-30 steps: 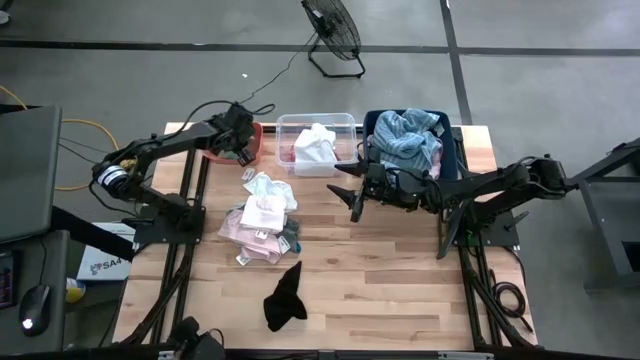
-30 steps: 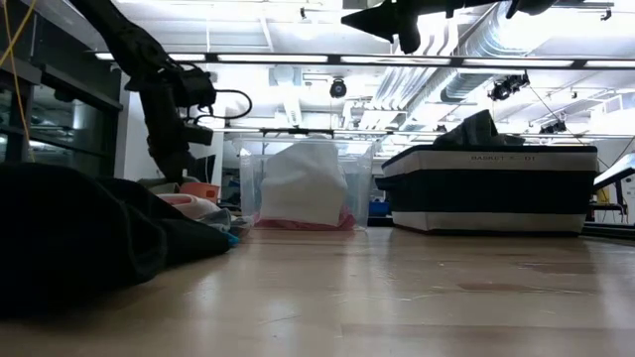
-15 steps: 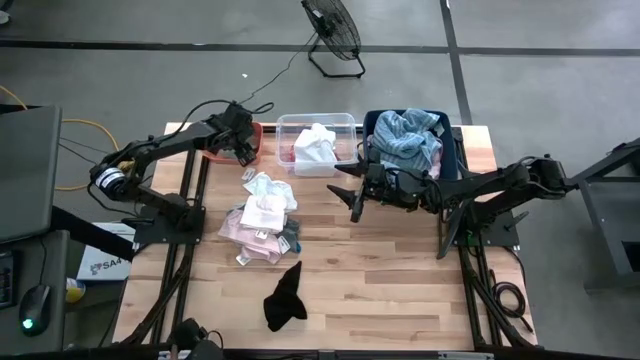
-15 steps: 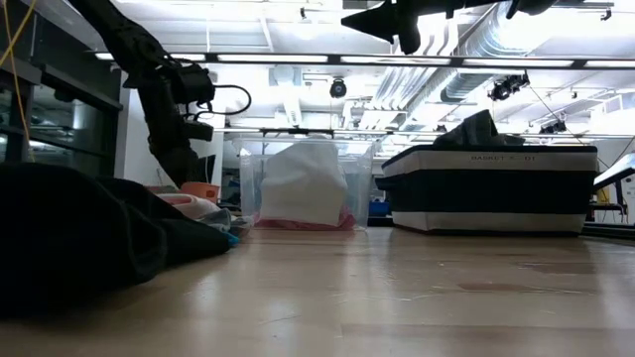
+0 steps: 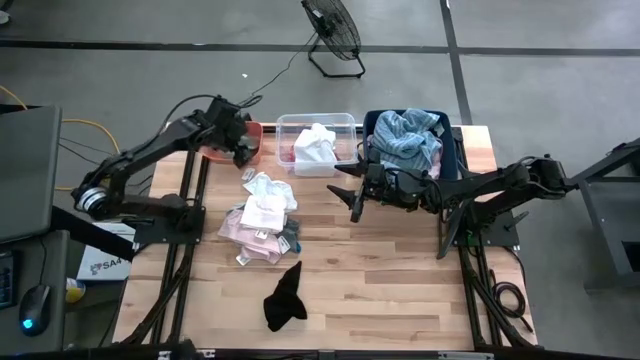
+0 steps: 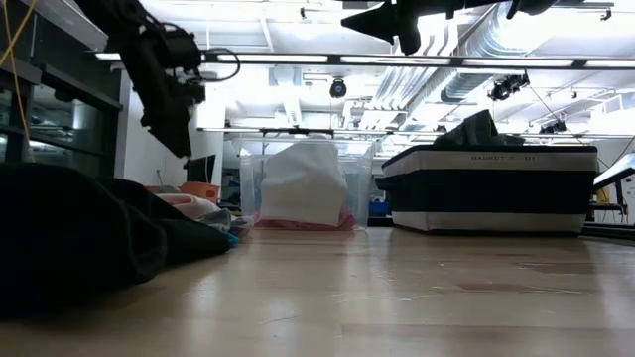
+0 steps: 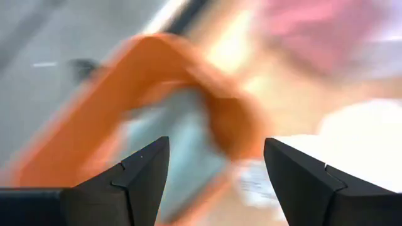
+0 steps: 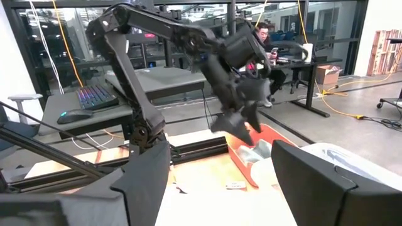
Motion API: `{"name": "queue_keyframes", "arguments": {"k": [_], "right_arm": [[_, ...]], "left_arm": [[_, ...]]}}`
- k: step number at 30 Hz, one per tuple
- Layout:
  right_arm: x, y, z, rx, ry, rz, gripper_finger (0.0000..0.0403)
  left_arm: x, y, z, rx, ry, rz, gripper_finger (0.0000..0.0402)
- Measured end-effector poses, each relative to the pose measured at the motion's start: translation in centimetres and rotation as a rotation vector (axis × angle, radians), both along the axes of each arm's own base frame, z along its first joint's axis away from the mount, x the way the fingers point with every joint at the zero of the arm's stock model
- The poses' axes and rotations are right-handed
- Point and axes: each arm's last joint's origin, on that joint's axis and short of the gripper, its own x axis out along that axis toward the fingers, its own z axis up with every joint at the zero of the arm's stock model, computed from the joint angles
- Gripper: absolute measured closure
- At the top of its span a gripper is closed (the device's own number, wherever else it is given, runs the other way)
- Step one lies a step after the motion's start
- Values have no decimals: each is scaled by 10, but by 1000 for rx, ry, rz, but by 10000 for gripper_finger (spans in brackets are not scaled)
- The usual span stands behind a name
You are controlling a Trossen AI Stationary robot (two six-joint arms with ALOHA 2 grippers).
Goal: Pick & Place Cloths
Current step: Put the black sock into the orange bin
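Left claw (image 5: pixel 243 152) open (empty) above orange bin (image 5: pixel 222 154).

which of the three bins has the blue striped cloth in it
The dark blue bin at the right end of the row; the blue-striped cloth is heaped in it.

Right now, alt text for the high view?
Seen from above, the left gripper hangs with open jaws over the orange bin at the table's far left, while the right gripper waits, jaws open, over mid-table. A clear bin holds a white cloth, a dark blue bin a blue-striped cloth; more cloths lie piled on the wood.
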Motion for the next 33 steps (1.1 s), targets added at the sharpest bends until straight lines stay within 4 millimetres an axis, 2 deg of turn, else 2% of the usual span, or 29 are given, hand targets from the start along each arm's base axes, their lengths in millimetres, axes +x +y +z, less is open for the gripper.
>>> {"name": "queue_keyframes", "arguments": {"k": [5, 14, 25, 33], "right_arm": [[0, 0, -1, 0, 5, 0, 133], [0, 0, -6, 47, 49, 1, 133], [0, 0, -7, 47, 60, 4, 133], [0, 0, -7, 80, 51, 6, 133]], "left_arm": [[6, -32, 9, -195, -154, -260, 155], [39, -98, 8, -285, -88, -658, 188], [63, -170, 13, -163, -97, -1162, 193], [71, -203, 19, -23, -148, -1305, 193]]}}
